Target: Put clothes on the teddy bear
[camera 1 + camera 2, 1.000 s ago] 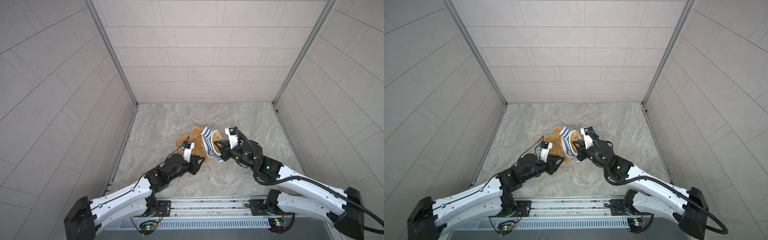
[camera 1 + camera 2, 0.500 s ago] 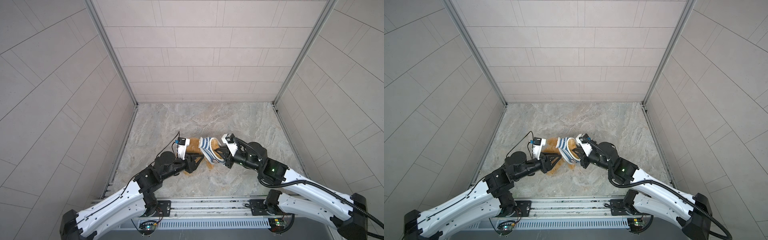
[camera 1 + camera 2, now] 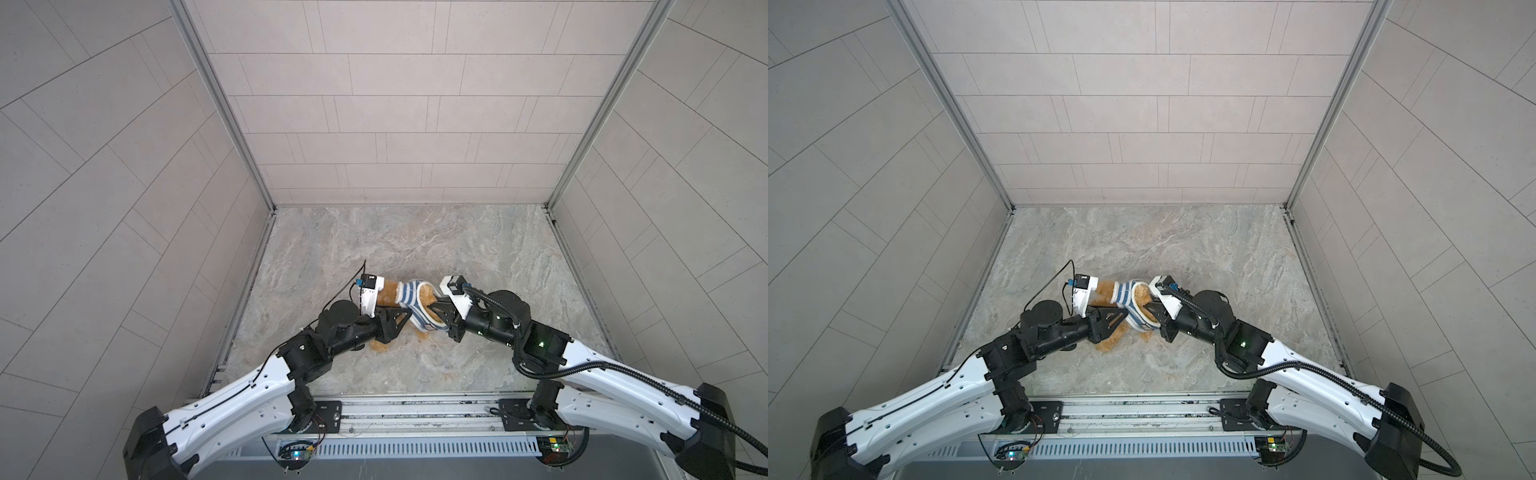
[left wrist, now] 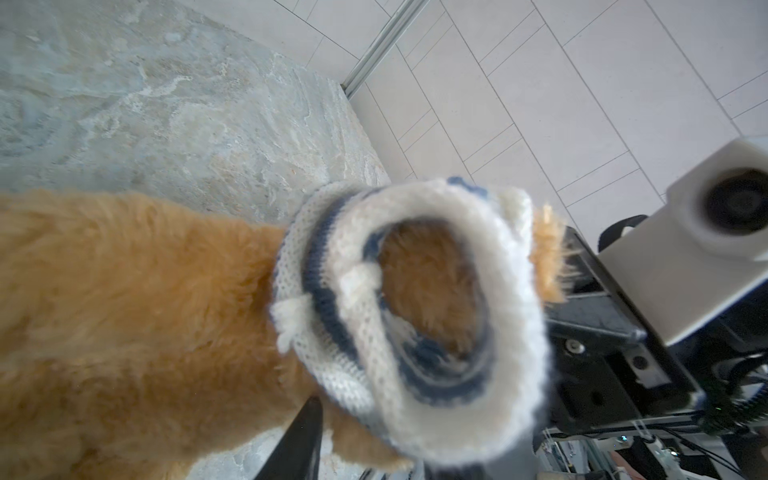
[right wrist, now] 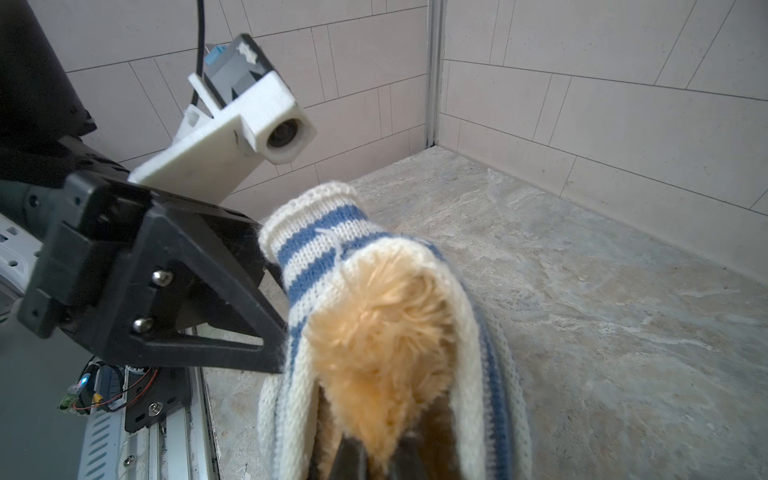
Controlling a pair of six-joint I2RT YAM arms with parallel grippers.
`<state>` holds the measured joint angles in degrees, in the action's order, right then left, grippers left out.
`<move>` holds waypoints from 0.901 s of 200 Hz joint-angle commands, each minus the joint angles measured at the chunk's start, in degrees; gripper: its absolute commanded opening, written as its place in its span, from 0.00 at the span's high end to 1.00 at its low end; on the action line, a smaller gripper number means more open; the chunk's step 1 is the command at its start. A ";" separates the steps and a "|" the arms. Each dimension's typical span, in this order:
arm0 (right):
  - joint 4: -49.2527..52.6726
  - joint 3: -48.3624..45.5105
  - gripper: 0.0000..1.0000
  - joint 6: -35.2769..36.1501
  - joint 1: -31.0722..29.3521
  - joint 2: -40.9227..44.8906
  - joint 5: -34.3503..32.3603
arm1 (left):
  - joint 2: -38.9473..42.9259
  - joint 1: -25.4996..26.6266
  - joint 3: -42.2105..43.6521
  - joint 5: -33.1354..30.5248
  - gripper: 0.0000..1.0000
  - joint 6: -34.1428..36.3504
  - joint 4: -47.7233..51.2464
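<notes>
The golden-brown teddy bear (image 3: 388, 291) (image 3: 1106, 289) hangs low over the floor between my two grippers. A navy-and-white striped shirt (image 3: 409, 293) (image 3: 1126, 291) is bunched round its middle. My left gripper (image 3: 405, 322) (image 3: 1121, 320) comes from the left; in the left wrist view its fingers (image 4: 299, 440) stand part way apart, with the shirt's (image 4: 436, 208) thick hem and fur (image 4: 124, 291) between them. My right gripper (image 3: 434, 309) (image 3: 1148, 309) (image 5: 380, 451) reaches into the shirt's (image 5: 316, 241) opening and is shut on a tuft of the bear (image 5: 382, 316). The bear's face is hidden.
Tiled walls close in the marble floor (image 3: 415, 241) on three sides. A metal rail (image 3: 415, 409) with the arm bases runs along the front edge. The left wrist camera mount (image 5: 257, 124) stands close beside the shirt.
Both grippers have carried the bear and shirt toward the front rail. The bear has turned to lie across between them. Neither grip has changed.
</notes>
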<state>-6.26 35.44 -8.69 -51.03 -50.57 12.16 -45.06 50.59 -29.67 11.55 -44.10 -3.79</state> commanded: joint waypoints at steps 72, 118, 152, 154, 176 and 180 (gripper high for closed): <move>-4.11 -1.42 1.00 3.19 -1.77 0.20 -3.25 | 0.04 -0.09 -0.30 -2.32 0.74 2.06 -0.25; -0.76 -0.28 1.00 5.64 -3.91 0.05 -6.89 | -0.80 1.53 -1.69 -3.55 0.84 4.43 1.29; -1.20 -0.29 1.00 5.83 -4.35 0.20 -7.96 | -1.13 2.12 -1.67 -3.75 0.90 4.50 1.07; -1.21 -0.33 1.00 5.84 -4.35 0.25 -8.08 | -1.10 2.10 -1.68 -3.73 0.91 4.47 1.07; -0.96 -0.72 1.00 4.05 -4.43 0.64 -13.78 | -0.32 2.08 -0.97 -3.37 0.97 3.85 1.30; -0.51 -0.69 1.00 3.28 -4.48 0.64 -16.02 | -0.15 2.11 -0.80 -3.54 0.99 3.69 1.60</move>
<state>-5.30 33.52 -4.34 -55.13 -51.00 4.21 -46.24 52.31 -29.67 8.49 -40.56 -2.70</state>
